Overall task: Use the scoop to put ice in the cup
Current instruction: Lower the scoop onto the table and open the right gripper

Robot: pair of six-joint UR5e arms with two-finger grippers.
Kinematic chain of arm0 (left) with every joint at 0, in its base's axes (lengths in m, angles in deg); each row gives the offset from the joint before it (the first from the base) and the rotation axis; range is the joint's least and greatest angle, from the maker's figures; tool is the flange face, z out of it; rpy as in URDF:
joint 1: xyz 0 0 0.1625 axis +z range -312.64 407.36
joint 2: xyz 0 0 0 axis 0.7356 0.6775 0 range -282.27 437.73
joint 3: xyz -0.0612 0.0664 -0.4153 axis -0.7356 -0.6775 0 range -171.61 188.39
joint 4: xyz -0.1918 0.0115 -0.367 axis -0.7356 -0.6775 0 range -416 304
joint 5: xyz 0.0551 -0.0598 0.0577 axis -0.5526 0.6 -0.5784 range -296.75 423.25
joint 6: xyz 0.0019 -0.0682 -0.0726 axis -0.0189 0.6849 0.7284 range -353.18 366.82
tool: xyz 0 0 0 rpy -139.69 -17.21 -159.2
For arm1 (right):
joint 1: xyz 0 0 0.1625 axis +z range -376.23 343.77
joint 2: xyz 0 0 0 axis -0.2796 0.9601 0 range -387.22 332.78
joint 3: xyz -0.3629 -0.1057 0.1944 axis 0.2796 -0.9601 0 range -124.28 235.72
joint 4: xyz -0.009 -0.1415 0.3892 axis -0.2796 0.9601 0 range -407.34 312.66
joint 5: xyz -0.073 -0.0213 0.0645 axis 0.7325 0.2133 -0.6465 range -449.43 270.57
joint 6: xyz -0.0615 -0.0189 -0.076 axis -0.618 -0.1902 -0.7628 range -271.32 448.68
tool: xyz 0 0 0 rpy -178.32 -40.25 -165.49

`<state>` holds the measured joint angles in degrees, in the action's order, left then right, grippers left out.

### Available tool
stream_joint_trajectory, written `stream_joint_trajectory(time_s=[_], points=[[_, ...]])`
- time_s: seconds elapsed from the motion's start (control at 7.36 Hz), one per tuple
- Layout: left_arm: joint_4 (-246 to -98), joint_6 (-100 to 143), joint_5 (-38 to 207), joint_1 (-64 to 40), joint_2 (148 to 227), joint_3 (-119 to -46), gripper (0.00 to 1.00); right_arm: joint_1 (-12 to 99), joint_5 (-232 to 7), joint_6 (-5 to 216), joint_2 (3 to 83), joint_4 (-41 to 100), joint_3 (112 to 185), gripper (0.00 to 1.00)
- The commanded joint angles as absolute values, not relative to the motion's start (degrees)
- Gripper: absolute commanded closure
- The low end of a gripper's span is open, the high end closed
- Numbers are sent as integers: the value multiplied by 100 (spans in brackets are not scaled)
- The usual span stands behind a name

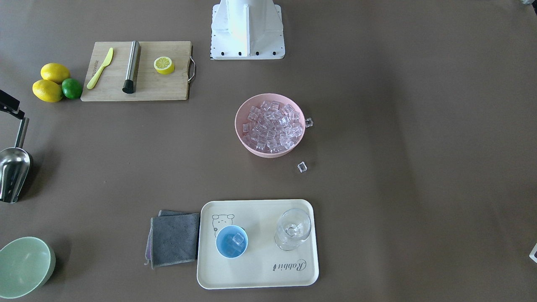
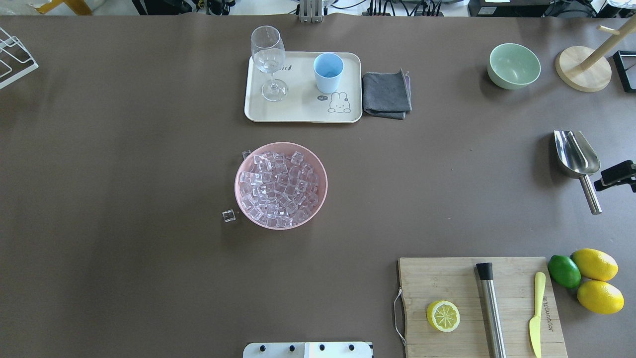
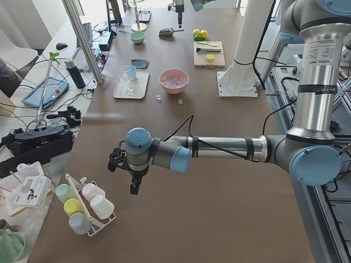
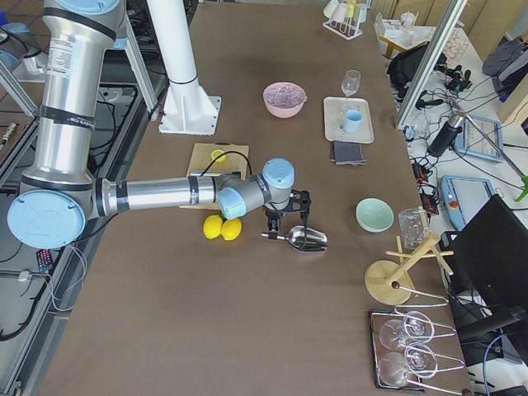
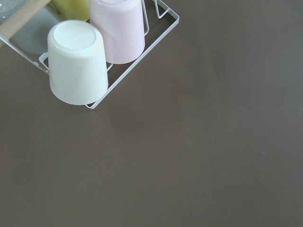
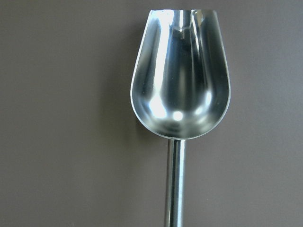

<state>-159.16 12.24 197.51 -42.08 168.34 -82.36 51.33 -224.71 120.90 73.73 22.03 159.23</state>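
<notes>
The steel scoop (image 2: 576,153) lies empty at the table's right side, trough away from the robot; it also shows in the right wrist view (image 6: 181,85) and the front view (image 1: 14,170). My right gripper (image 2: 615,177) hovers by its handle, almost fully open. Ice (image 2: 278,186) fills a pink bowl (image 2: 322,191); two loose cubes (image 2: 228,216) lie beside it. The light-blue cup (image 1: 231,241) stands on a cream tray (image 1: 256,277) with ice cubes inside. My left gripper (image 3: 133,186) is far off at the table's left end; I cannot tell its state.
A wine glass (image 2: 268,54) shares the tray, with a grey cloth (image 2: 386,94) beside it. A green bowl (image 2: 514,65) and wooden stand (image 2: 582,69) are at the far right. A cutting board (image 2: 477,308) and lemons (image 2: 596,281) are nearby. A cup rack (image 5: 94,52) is under the left wrist.
</notes>
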Motion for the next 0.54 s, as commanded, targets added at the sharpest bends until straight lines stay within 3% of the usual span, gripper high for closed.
stream_joint_trajectory(time_s=[0.0, 0.41], points=[[-15321, 992, 19720, -4203, 16817, -8407, 0, 5993, -22593, 10344, 7376, 3433, 16179, 4], [-15250, 551, 19720, -4221, 16800, -8416, 0, 6812, -22357, 8451, 7359, 4607, 16303, 2]])
